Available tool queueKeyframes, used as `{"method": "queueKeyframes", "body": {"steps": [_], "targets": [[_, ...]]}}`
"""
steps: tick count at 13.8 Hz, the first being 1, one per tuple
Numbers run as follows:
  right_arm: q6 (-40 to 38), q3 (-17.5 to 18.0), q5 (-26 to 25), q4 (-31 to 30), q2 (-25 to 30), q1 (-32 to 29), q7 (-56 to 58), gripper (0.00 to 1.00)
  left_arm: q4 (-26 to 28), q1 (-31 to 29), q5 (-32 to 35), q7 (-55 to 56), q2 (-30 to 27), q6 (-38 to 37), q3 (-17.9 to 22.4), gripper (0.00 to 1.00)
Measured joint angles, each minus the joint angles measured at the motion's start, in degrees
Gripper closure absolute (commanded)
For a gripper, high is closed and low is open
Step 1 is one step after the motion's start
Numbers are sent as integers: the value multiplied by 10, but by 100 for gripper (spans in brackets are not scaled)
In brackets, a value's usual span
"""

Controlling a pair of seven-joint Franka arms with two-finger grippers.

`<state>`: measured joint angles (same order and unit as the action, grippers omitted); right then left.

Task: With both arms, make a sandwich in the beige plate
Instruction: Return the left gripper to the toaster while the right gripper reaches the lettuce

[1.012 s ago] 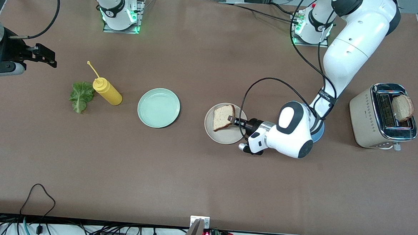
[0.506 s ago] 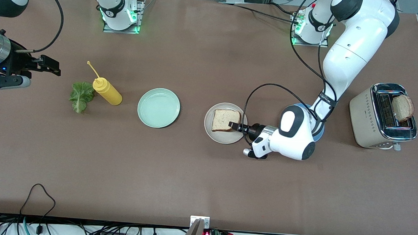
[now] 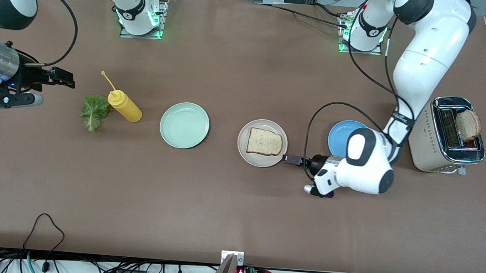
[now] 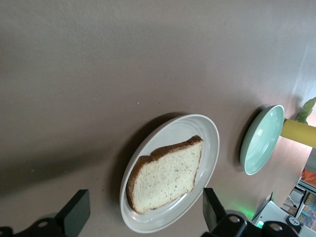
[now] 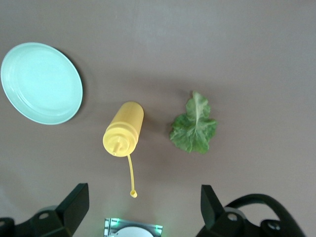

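Lying flat on the beige plate [image 3: 246, 154], one bread slice [image 3: 264, 142] shows a tan, speckled crumb edged with brown crust; its long axis runs along the bench [image 3: 223, 202], between the two arms' ends. That plate sits near mid-bench, between the mint-green plate [image 3: 184, 125] and the blue plate [image 3: 342, 135]. A second, rounder bread slice [image 3: 468, 125] stands up out of the toaster [image 3: 428, 138] at the left arm's end. Ruffled and green, the lettuce leaf [image 3: 93, 111] lies flat just beside the yellow squeeze bottle [image 3: 126, 106], stem end pointing nearer the front camera. The left tool [image 3: 290, 158] hangs low just beside the beige plate's rim, jaws wide and holding nothing. The right tool [image 3: 61, 78] hovers near the lettuce, jaws wide, empty
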<state>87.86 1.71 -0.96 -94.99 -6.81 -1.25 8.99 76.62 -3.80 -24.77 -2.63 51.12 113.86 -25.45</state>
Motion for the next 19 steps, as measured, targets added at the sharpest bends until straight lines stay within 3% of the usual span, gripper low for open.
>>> {"method": "queueKeyframes", "body": {"steps": [3,8,13,15,19], "targets": [[38,0,-30,-61,-2,0,0,0,-2,-28,13,0,-44,-24,0,0],[293,-5,-68,-280,48,-6,0,0,-2,-58,95,0,-81,-43,1,0],[468,-10,-77,-355,7,-65,0,0,-4,-78,250,1,-127,-56,5,0],[515,-11,-77,-356,-27,-89,3,0,-5,-72,283,1,-172,-64,37,0],[561,-11,-77,-356,-69,-96,3,0,-5,-40,285,1,-274,-116,145,0]]}}
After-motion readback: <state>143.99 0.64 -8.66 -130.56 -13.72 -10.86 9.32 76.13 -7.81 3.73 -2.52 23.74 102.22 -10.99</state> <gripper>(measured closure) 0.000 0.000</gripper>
